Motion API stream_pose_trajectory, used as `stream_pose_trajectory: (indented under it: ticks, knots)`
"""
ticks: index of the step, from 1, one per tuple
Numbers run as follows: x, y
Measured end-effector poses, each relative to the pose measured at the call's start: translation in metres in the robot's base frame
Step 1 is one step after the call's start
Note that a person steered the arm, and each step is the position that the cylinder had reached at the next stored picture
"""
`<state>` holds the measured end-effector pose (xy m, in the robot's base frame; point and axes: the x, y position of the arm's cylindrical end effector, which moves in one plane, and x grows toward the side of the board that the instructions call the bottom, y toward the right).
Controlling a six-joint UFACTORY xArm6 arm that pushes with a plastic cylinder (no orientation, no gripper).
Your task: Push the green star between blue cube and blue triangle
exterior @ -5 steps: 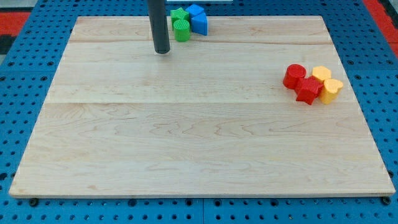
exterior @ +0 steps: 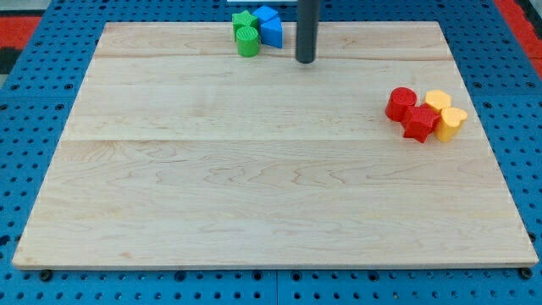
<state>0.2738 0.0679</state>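
My tip point(exterior: 305, 61) has no pincer, just bare rod. Green star point(exterior: 244, 20) sits up-left, packed against the green cylinder point(exterior: 247, 41) and blue blocks point(exterior: 270, 25); careless shove scatters them off the board point(exterior: 254, 169).

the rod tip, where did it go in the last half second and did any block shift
My tip slid toward the view's right, from the left side of the green and blue cluster to its right side, now just right of the blue blocks without visibly touching them. No block shifted: the green star, green cylinder, the red blocks and the yellow blocks lie as before.
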Motion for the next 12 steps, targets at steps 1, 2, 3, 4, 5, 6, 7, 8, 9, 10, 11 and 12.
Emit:
stream_pose_trajectory:
  ticks: [1, 2, 3, 4, 5, 6, 7, 8, 9, 10, 11, 12]
  knots:
    - [-0.019, 0.021]
    - [-0.05, 0.021]
    - [-0.071, 0.02]
    - [-0.032, 0.022]
    - [0.038, 0.009]
    - [0.056, -0.072]
    - [0.031, -0.168]
    - [-0.015, -0.223]
    - [-0.067, -0.256]
    - [-0.082, -0.255]
    - [-0.083, -0.249]
    - [-0.082, -0.215]
